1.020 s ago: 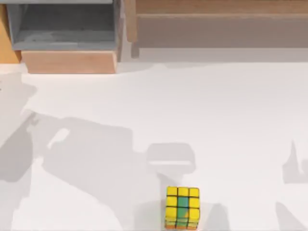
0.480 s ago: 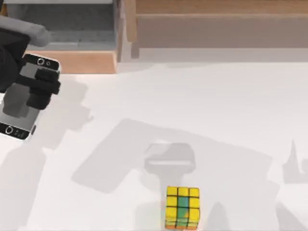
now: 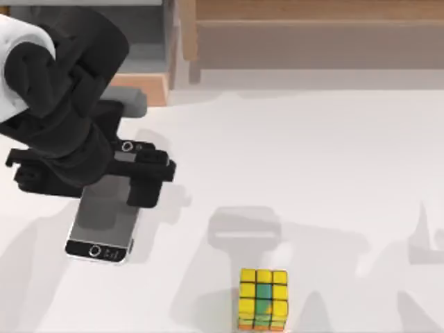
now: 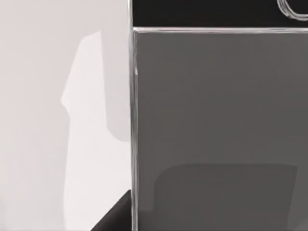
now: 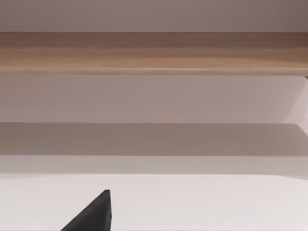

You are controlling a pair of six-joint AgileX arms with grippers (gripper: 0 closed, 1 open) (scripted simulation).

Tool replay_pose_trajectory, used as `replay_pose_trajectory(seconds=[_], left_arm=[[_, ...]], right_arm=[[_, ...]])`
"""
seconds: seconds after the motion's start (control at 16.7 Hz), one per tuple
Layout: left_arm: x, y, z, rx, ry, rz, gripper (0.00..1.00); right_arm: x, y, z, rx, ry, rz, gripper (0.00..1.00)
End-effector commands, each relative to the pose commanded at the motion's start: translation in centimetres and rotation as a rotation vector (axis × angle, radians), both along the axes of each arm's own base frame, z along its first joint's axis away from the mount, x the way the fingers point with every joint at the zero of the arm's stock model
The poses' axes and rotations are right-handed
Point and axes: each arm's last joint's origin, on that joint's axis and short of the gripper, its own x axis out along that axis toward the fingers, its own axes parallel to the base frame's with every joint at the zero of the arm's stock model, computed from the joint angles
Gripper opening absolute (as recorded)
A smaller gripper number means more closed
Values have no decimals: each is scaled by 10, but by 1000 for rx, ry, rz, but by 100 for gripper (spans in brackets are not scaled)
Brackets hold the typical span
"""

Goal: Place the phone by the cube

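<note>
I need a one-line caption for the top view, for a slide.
Left gripper carries the phone above the white table, well left of the cube at the front edge.

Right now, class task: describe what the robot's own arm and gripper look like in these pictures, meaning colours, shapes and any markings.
In the top view, the left arm is bulky and rounded, mostly matt black, with a white segment at the picture's left edge. Its left gripper is black and blocky, with a flat crossbar and squared-off fingers. No cables or markings are visible. In the right wrist view, a black, wedge-shaped finger of that arm's gripper shows.
</note>
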Motion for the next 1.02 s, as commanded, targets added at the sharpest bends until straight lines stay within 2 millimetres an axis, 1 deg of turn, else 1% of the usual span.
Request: replay_pose_trajectory(seconds=[0.24, 0.48, 0.66, 1.02], left_arm=[[-23, -28, -22, 38, 96, 91, 0], [-41, -44, -42, 92, 157, 168, 0], [-48, -49, -50, 115, 175, 199, 0], [-47, -49, -49, 111, 172, 203, 0]], right_arm=[[0, 0, 0, 0, 0, 0, 100], [0, 0, 0, 0, 0, 0, 100], [0, 0, 0, 0, 0, 0, 100], [0, 0, 0, 0, 0, 0, 100]])
